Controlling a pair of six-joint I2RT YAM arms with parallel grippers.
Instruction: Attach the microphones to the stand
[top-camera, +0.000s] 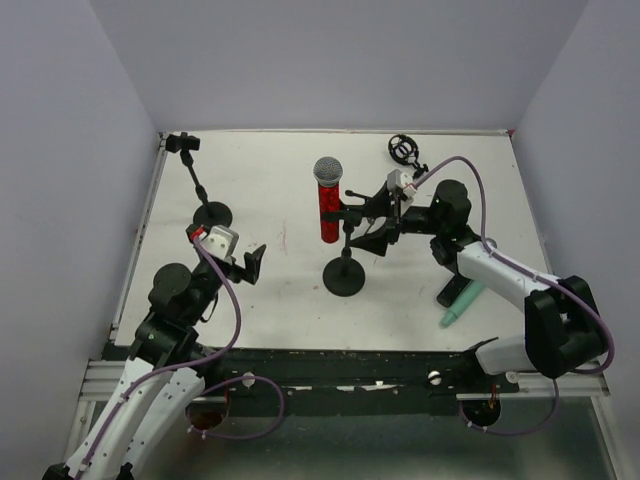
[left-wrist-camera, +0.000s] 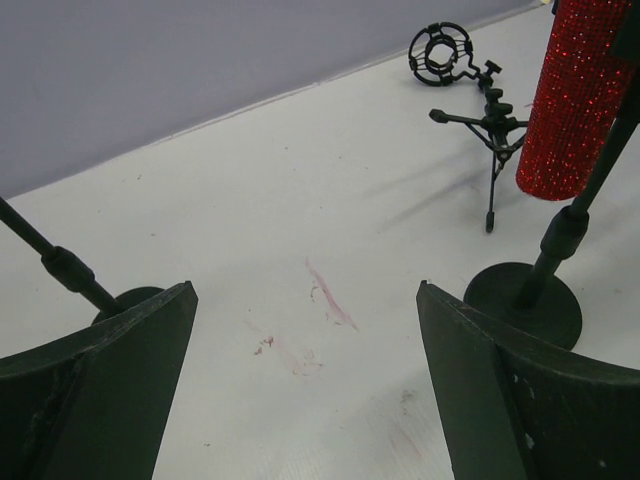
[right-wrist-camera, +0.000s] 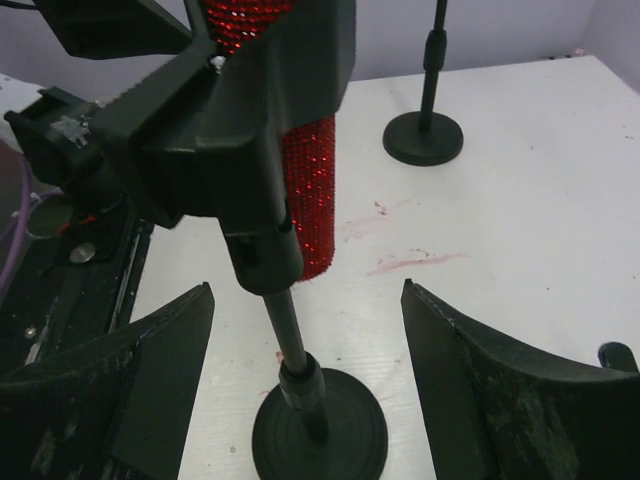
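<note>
Two microphones show: the red microphone (top-camera: 328, 205) clipped in the middle stand (top-camera: 345, 275) of three, the mint-green microphone (top-camera: 458, 310) lying flat; left gripper (left-wrist-camera: 305, 290) and right gripper (right-wrist-camera: 307, 288) gape wide, empty.

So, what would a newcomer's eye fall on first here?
The glittering red microphone stands out, held upright on the stand in the middle of the table. The right gripper is open around that stand's pole. A green microphone lies near the right edge, beside the right arm.

Microphone (top-camera: 328, 205) on middle stand (top-camera: 345, 277), second stand (top-camera: 212, 213) to its left
</note>
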